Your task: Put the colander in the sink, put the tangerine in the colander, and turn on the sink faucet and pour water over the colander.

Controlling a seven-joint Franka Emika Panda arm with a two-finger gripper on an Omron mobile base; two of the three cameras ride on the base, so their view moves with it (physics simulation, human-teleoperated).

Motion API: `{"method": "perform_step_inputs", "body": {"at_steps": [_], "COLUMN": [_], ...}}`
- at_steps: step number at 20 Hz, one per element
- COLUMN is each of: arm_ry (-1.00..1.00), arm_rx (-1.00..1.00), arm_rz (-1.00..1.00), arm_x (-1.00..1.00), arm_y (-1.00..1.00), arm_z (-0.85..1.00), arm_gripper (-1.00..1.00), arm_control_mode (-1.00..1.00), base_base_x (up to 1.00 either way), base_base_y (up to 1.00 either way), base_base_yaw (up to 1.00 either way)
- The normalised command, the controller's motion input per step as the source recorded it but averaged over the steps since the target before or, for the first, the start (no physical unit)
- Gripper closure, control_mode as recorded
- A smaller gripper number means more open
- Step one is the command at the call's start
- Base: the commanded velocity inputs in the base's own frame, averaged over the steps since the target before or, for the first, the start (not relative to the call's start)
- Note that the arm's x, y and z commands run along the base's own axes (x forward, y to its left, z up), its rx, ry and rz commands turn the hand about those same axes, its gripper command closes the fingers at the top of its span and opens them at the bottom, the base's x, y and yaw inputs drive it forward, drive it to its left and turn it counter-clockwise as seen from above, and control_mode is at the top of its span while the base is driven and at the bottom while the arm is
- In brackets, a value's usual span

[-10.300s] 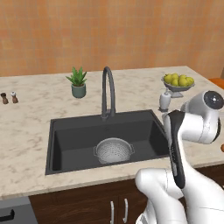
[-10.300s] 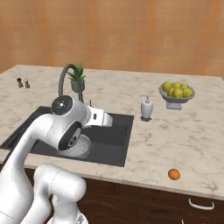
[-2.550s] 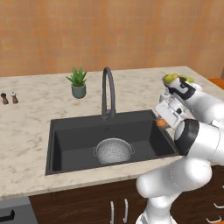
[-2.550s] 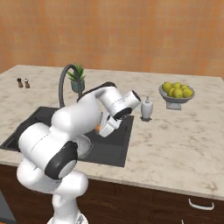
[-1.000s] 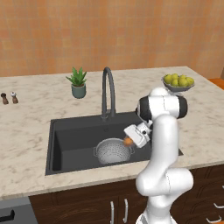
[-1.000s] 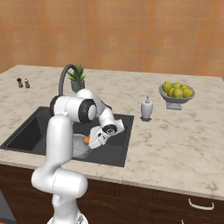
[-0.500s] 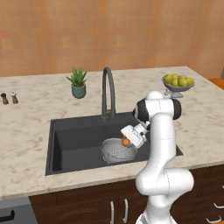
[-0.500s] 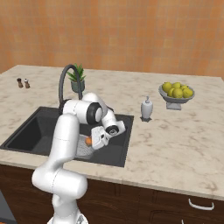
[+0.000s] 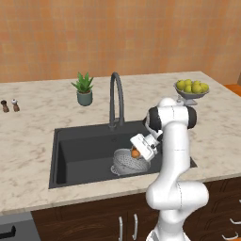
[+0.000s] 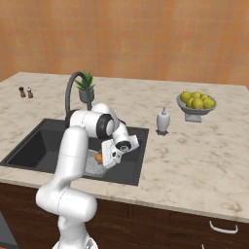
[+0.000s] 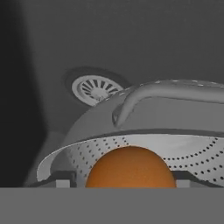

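While our arm reaches down into the sink [image 9: 75, 155], we see two small shakers [image 9: 10, 105] at the far left of the marble tabletop [image 9: 33, 122], then a potted plant [image 9: 84, 88] and the dark gooseneck sink faucet [image 9: 115, 99] behind the black basin. Right of the faucet's base, the colander [image 9: 123, 163] sits on the sink floor, tilted, near the round drain [image 11: 95, 88] that shows beyond it in our hand view. Our hand [image 9: 137, 154] hangs just over the colander's rim with the tangerine [image 9: 135, 153] between its fingers [image 11: 62, 180], whose pads flank the fruit closely; we cannot tell whether they still press it or have let go. Farther right stand a soap dispenser [image 10: 163, 120] and a footed bowl of yellow-green fruit [image 9: 191, 89].
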Motion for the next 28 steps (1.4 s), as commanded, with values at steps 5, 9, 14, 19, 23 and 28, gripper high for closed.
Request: {"method": "perform_step_inputs", "body": {"at_steps": [5,9,14,19,23,28], "arm_ry": [-0.05,-0.05,-0.08,-0.12,-0.12,-0.13], "arm_rx": [0.0,-0.03,-0.12,-0.06,0.02,0.03], "arm_rz": [0.0,0.0,0.0,0.0,-0.01,-0.13], "arm_x": [0.0,-0.01,-0.32,-0.59,-0.42,-0.14], "arm_y": [0.0,0.13,0.42,0.02,-0.72,-0.48], "arm_z": [0.36,1.0,0.91,0.97,0.66,0.42], "arm_gripper": [-1.0,-1.0,-1.0,-1.0,-1.0,-1.0], "arm_control_mode": [-1.0,-1.0,-1.0,-1.0,-1.0,-1.0], "base_base_x": [0.0,0.0,0.0,0.0,0.0,0.0], "base_base_y": [0.0,0.0,0.0,0.0,0.0,0.0], "base_base_yaw": [0.0,0.0,0.0,0.0,0.0,0.0]}}
